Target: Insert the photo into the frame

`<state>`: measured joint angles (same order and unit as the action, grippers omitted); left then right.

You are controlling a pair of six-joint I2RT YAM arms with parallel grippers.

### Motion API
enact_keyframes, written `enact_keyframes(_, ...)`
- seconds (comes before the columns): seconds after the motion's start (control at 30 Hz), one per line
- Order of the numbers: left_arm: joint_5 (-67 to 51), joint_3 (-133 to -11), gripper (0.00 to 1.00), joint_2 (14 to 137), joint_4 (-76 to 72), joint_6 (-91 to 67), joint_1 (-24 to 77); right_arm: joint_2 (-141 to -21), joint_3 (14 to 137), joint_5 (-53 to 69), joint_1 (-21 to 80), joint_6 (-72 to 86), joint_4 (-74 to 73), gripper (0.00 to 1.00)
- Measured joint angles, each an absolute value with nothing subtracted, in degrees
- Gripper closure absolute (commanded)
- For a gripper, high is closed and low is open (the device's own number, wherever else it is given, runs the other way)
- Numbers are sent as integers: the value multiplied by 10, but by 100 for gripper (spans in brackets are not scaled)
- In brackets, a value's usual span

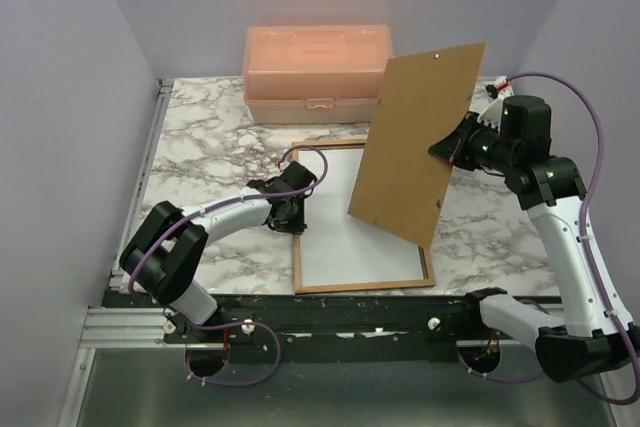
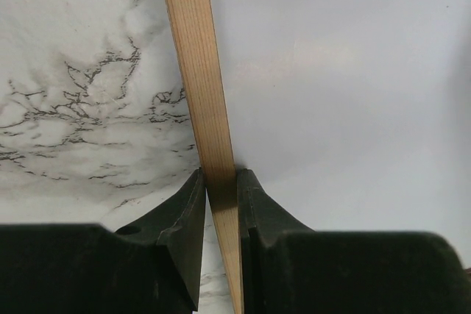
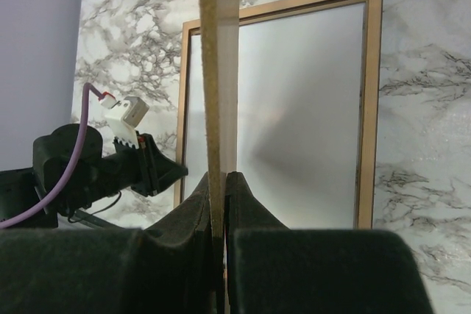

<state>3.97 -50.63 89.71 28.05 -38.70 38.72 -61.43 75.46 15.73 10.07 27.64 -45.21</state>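
Tool on left [image 2: 221, 185] pinching frame [image 2: 199, 71], right tool [image 3: 218, 182] clamping backing board [image 1: 420, 137], photo [image 1: 350, 237] seemingly inside.

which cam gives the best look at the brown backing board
Top external: there the backing board shows its whole brown face, tilted up over the frame in the right gripper. The right wrist view sees only its thin edge, pinched in that gripper. The left wrist view doesn't show it.
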Motion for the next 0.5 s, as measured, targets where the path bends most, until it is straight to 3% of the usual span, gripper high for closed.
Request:
enact_keyframes(0.4,27,-463,100,859,253,-359,387,-627,737,193,101,279,-439,99)
enact_keyframes(0.47,27,-463,87,859,253,-360,387,-630,735,197,101,280,-437,99)
enact_keyframes(0.5,28,-463,71,859,253,-360,387,-631,733,200,101,280,-436,99)
